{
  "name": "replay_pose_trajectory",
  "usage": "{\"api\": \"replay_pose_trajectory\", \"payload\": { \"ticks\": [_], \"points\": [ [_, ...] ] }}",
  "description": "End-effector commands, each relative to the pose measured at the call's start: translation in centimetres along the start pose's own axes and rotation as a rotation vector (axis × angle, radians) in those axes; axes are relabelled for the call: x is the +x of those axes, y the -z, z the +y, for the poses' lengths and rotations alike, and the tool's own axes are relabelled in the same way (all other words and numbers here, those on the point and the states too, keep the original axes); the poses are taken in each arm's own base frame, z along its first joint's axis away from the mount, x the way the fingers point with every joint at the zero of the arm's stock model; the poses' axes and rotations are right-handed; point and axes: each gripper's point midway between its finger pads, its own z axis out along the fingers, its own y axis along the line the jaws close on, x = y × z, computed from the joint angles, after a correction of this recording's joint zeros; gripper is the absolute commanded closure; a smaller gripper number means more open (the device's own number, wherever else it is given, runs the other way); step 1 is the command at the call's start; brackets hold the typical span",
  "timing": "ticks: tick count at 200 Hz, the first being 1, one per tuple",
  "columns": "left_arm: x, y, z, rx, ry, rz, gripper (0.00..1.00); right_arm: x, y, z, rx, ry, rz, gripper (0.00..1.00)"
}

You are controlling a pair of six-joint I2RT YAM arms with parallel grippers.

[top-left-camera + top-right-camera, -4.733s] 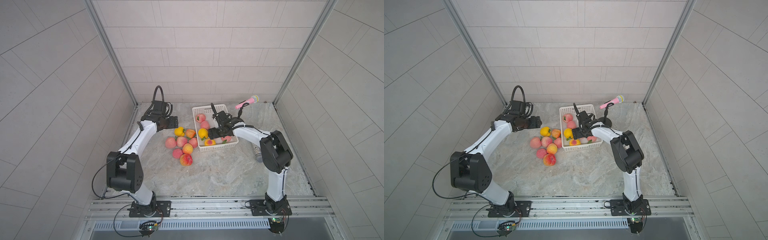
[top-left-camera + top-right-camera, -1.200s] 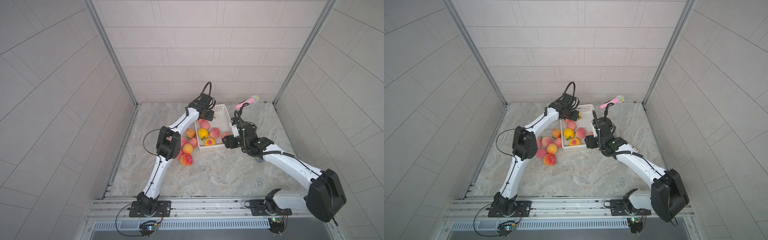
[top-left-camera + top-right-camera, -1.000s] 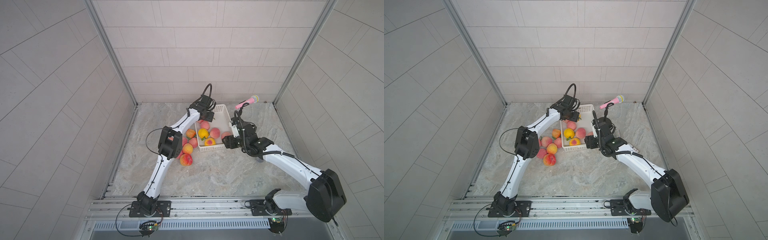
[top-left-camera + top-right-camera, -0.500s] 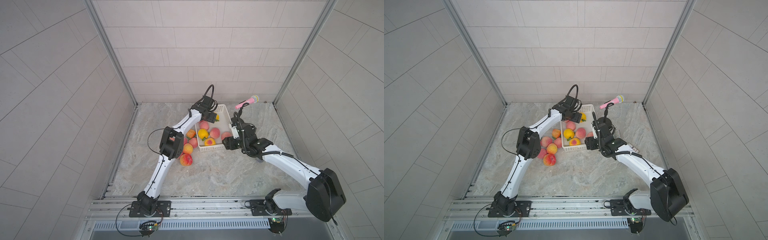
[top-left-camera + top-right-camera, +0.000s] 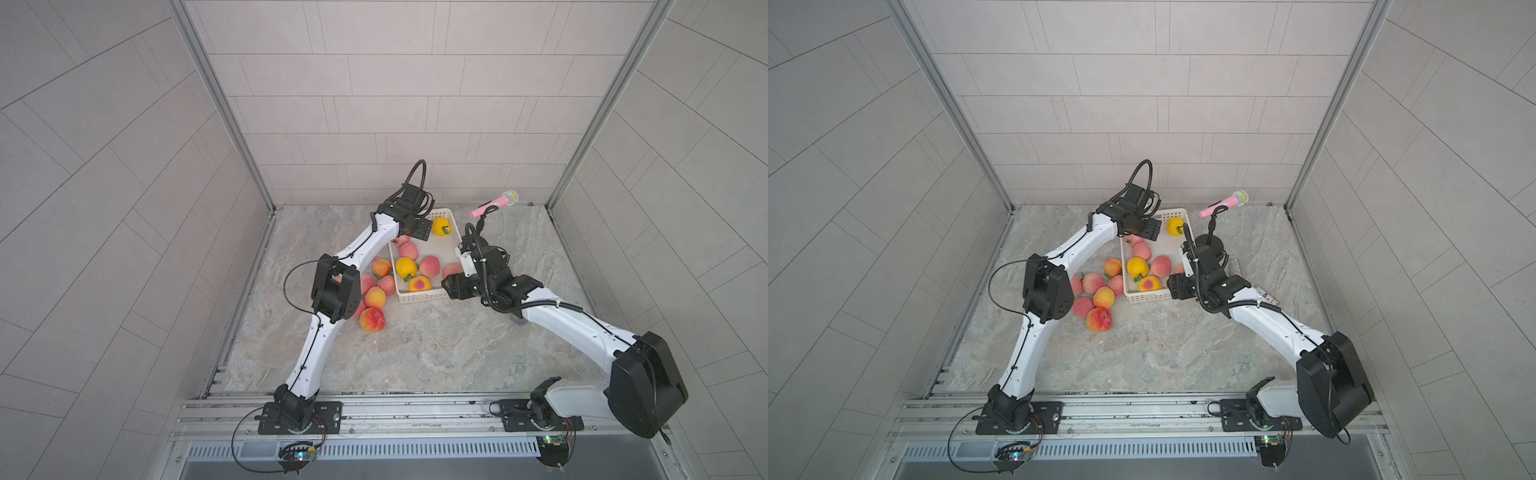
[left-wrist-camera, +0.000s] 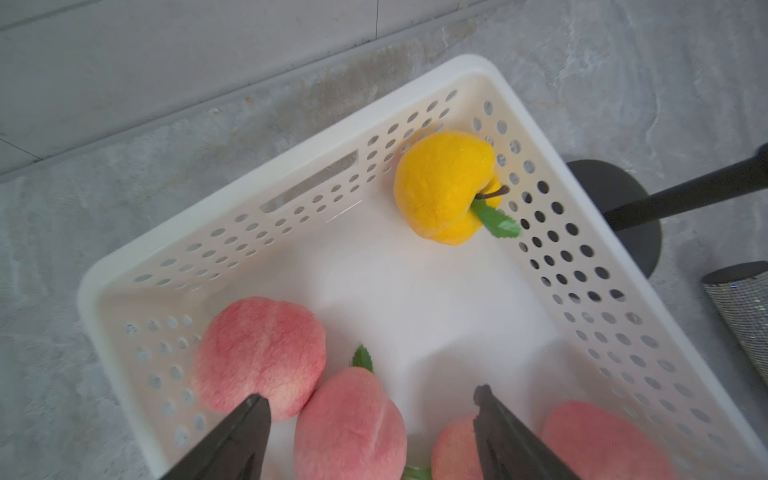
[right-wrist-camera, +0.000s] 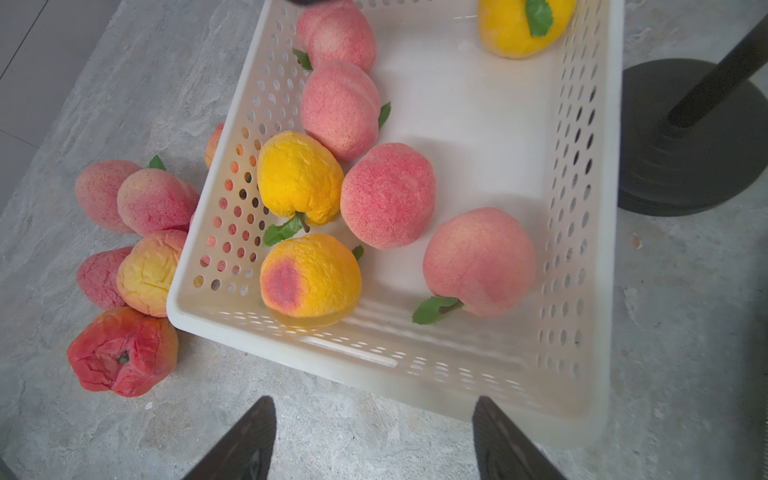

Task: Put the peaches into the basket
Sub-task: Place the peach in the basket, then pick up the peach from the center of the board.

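The white basket [image 5: 419,297] [image 7: 374,374] holds several peaches, pink and yellow. One yellow peach [image 5: 441,226] [image 6: 444,187] lies alone at the far end by the slot handle. My left gripper [image 5: 419,230] [image 6: 369,395] hovers over that far end, open and empty, with pink peaches [image 6: 257,353] below its fingers. Several more peaches [image 5: 374,297] [image 7: 141,199] lie on the table left of the basket, among them a crumpled red one [image 7: 122,351]. Low over the table, just outside the basket's near wall, my right gripper [image 5: 446,286] [image 7: 374,401] is open and holds nothing.
A pink toy microphone [image 5: 494,203] stands on a black stand whose round base [image 7: 685,158] sits close to the basket's right wall. A glittery silver cylinder [image 6: 744,311] lies beside it. Tiled walls close the table on three sides.
My left gripper has opened over the basket's far end, and the yellow peach now lies there on the floor. The right arm has hardly moved.
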Motion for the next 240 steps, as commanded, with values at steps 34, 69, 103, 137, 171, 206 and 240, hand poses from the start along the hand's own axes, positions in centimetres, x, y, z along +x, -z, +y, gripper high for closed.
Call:
{"api": "replay_pose_trajectory", "payload": {
  "ticks": [34, 69, 103, 137, 171, 206, 240],
  "points": [
    [1.0, 7.9, 3.6, -0.032, 0.09, -0.025, 0.19, -0.7, 0.2, 6.0, -0.137, 0.151, -0.043, 0.26],
    [4.0, 10.3, 7.4, -0.052, 0.172, 0.001, 0.19, 0.2, -0.6, 10.7, -0.19, 0.231, -0.027, 0.26],
    [7.6, 11.7, 10.7, -0.067, 0.256, 0.053, 0.19, 1.7, -1.9, 15.4, -0.259, 0.255, 0.01, 0.25],
    [10.6, 13.1, 13.8, -0.092, 0.326, 0.09, 0.19, 3.8, -3.4, 18.7, -0.267, 0.321, 0.051, 0.19],
    [12.8, 13.4, 15.9, -0.121, 0.381, 0.087, 0.2, 4.7, -5.0, 20.4, -0.233, 0.359, 0.072, 0.16],
    [13.6, 13.2, 16.5, -0.151, 0.377, 0.111, 0.2, 5.6, -6.9, 21.1, -0.209, 0.363, 0.114, 0.14],
    [13.6, 13.2, 16.5, -0.146, 0.369, 0.121, 0.2, 6.0, -8.4, 21.3, -0.187, 0.357, 0.144, 0.13]
  ]
}}
